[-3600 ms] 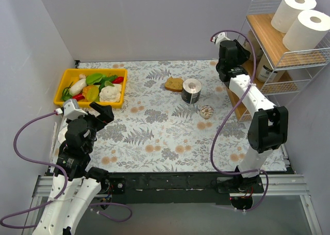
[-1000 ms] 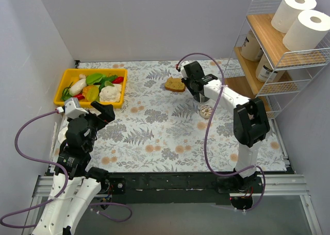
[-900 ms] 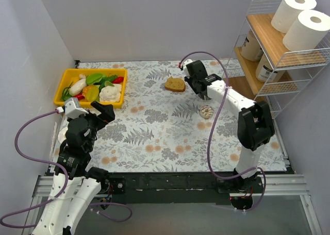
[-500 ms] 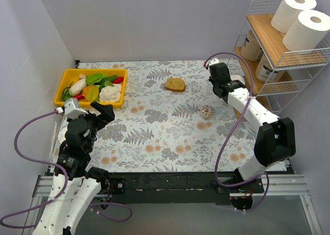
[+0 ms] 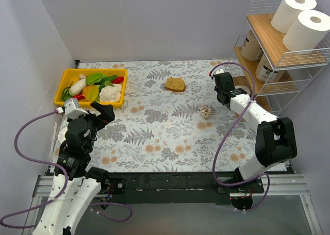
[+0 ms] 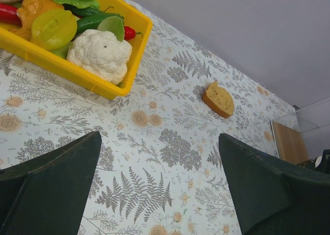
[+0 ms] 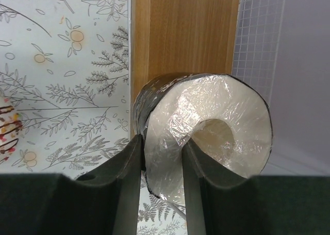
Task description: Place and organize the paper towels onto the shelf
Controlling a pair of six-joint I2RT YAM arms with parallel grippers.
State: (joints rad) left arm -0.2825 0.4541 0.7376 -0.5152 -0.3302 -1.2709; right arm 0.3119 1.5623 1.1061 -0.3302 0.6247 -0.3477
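Observation:
My right gripper is shut on a paper towel roll with a dark label. One finger is outside the roll and one is in its hollow core. It holds the roll at the front edge of the shelf's bottom wooden board. The white wire shelf carries two plain white rolls on the top tier. Two brown-wrapped rolls are on the middle tier. My left gripper is open and empty above the mat.
A yellow bin of toy vegetables sits at the far left. A brown bread slice lies mid-table. A small frosted donut lies near the right arm. The shelf's wire mesh wall is right of the board.
The right arm went from the shelf to the roll standing mid-table, shut on it, and carried it right to the shelf's bottom tier. The left arm has not moved.

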